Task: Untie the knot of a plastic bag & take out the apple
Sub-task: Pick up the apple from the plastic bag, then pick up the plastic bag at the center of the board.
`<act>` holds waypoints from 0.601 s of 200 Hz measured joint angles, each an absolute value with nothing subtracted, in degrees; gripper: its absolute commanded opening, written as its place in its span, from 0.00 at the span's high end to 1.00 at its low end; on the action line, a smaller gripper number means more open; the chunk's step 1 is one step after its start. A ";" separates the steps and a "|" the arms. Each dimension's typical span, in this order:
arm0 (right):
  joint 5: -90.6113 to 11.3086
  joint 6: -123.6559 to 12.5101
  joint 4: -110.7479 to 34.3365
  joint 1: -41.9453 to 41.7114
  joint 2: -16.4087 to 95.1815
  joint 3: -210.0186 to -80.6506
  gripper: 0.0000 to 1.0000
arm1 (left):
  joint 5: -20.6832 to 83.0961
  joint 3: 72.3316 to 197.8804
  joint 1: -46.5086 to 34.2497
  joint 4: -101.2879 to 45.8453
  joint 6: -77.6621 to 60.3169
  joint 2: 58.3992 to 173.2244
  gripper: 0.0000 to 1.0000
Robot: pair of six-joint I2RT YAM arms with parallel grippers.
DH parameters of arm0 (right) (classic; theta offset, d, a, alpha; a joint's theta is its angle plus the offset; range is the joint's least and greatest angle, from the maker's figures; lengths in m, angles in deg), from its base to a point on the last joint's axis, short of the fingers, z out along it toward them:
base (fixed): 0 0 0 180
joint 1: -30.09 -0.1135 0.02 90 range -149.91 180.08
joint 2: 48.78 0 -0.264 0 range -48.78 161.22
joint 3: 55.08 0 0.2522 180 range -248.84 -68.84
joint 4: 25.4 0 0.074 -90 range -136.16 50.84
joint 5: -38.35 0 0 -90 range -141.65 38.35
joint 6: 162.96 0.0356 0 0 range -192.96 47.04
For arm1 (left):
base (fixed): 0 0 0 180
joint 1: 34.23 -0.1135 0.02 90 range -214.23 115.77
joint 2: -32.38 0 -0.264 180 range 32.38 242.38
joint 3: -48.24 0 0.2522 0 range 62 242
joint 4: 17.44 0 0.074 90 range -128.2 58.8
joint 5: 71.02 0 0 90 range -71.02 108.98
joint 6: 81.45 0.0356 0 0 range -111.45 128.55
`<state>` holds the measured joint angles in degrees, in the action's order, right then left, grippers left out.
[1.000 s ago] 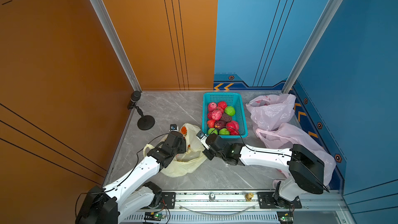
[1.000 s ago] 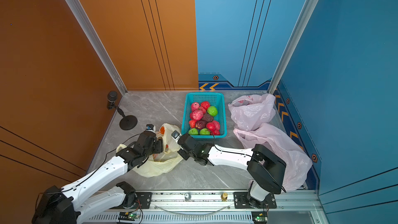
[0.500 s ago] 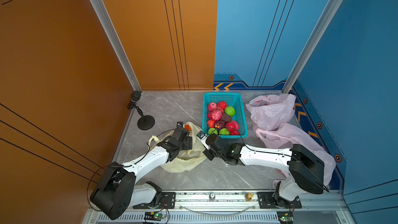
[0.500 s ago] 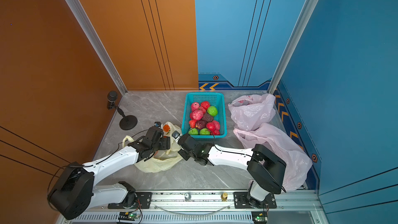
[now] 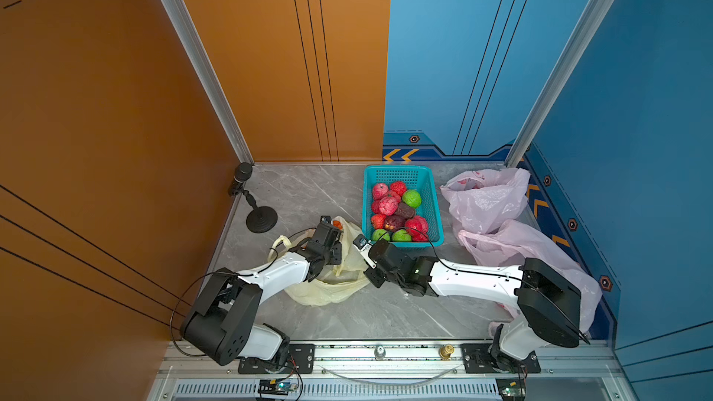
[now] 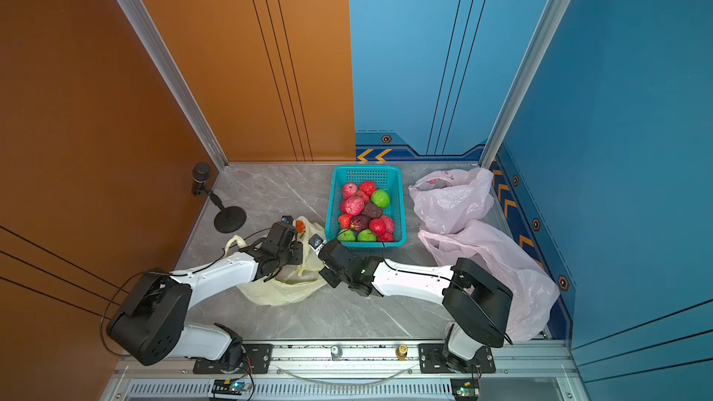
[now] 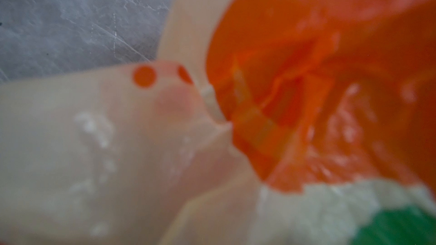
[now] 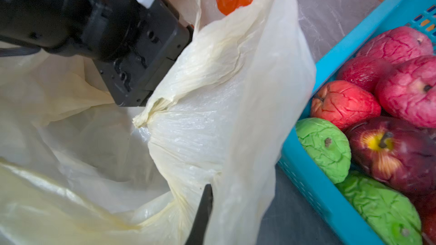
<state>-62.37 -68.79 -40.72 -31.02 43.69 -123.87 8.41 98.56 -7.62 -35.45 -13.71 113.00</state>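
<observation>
The yellowish bag (image 5: 332, 289) lies on the tabletop (image 5: 370, 318) between the two arms. The right jaws are pressed together, pinching the bag's edge. The left jaws poke in among the bag's folds. Plastic hides them, so I cannot tell if they are spread. I think the job now is getting the apple out: hold the edge up and reach in slowly. No apple shows inside the bag. Just behind, the blue basket (image 5: 397, 176) holds red, green and dark fruit (image 5: 387, 205). Farther right, two pink bags (image 5: 482, 202) sag.
</observation>
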 measured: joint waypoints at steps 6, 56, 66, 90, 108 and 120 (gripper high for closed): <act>-62.35 -68.79 -40.72 -31.02 43.69 -123.87 0.99 | 8.58 98.78 -7.62 -36.46 -13.67 112.30 0.44; -60.47 -67.68 -43.30 -29.86 43.80 -125.31 0.99 | 12.69 102.32 -9.08 -50.51 -13.47 94.97 0.39; -59.84 -67.11 -43.71 -29.70 44.12 -126.73 0.99 | 14.11 102.93 -10.28 -53.27 -13.74 90.49 0.39; -58.79 -65.80 -43.76 -29.51 46.38 -131.89 1.00 | 17.57 104.13 -13.30 -58.99 -14.50 82.82 0.38; -58.74 -65.45 -44.00 -29.53 48.78 -136.41 1.00 | 19.91 105.29 -14.59 -62.51 -15.13 79.54 0.38; -58.90 -65.65 -44.30 -29.51 50.29 -139.58 1.00 | 21.26 106.36 -14.85 -64.20 -15.48 78.23 0.38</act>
